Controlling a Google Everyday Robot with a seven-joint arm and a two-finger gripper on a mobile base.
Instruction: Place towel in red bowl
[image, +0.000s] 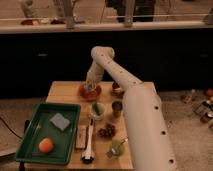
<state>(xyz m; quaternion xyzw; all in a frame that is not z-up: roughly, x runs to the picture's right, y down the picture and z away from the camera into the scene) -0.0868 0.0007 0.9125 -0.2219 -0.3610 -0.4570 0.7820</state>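
Camera view: the hand (90, 86) is hanging directly over the red bowl (90, 93), which is sitting near the far edge of the wooden surface (62, 92). Whether the hand is wide, narrow or holding the towel cannot be told, and the towel is not showing apart from it. Bare wood is lying open left of the bowl. A green tray (30, 132) is taking up the surface's left side. A metal cup (117, 107) and a pale bowl (97, 111) are crowding the near side.

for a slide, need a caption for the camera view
Robot arm reaches over a wooden table, gripper at the red bowl, green tray nearby.
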